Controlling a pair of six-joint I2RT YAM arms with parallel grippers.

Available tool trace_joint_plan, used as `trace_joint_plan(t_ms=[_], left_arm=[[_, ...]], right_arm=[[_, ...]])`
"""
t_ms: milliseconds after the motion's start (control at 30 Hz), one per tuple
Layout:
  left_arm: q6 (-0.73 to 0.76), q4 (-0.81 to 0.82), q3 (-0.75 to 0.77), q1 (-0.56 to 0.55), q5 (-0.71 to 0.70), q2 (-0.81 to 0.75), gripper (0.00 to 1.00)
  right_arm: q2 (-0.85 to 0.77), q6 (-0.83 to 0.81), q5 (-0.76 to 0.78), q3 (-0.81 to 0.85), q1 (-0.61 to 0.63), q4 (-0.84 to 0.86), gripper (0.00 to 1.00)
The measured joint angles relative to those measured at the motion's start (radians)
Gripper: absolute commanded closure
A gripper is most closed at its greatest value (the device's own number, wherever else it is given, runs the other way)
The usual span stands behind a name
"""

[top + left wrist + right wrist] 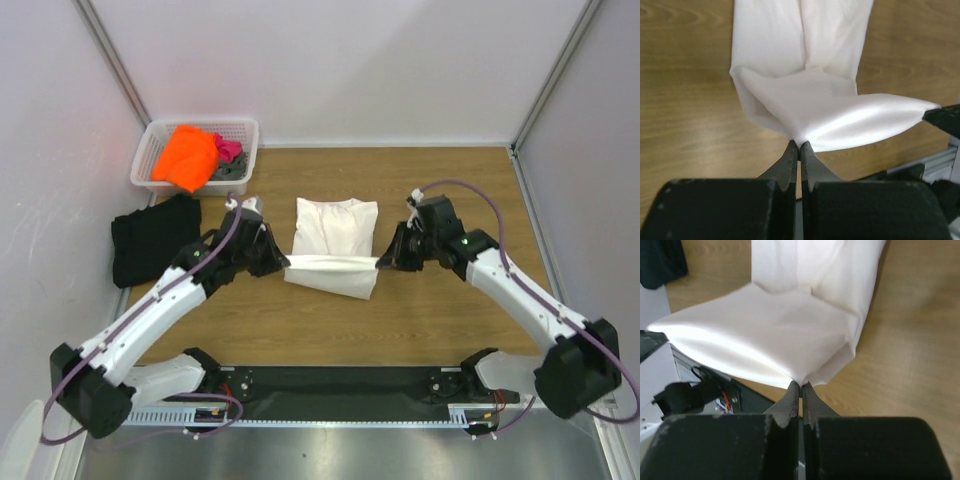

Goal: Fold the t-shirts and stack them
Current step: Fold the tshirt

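While the left gripper (283, 262) and right gripper (381, 262) pinch the half-folded white cloth t-shirt (335, 235) tight between their jaws, the crumpled orange t-shirt (187, 157) waits.

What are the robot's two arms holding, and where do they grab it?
The white shirt. The left fingers pinch the left end of its lifted edge, the right fingers the right end, with the edge stretched between them.

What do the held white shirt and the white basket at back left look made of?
White folded t-shirt: soft cloth, probably cotton knit, faint sheen; it drapes and creases. White lattice basket: rigid plastic, apparently moulded; thin open-grid walls keep their shape.
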Motion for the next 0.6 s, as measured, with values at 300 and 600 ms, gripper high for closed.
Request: trace_joint_plan(t_ms=[300, 600], left_arm=[[0.086, 0.045, 0.246, 0.117, 0.049, 0.328, 1.0], [0.143, 0.099, 0.446, 0.21, 0.097, 0.59, 1.0]], right_arm=[[0.353, -0.116, -0.048, 0.266, -0.145, 0.051, 1.0], [0.607, -0.17, -0.108, 0.466, -0.214, 0.092, 1.0]])
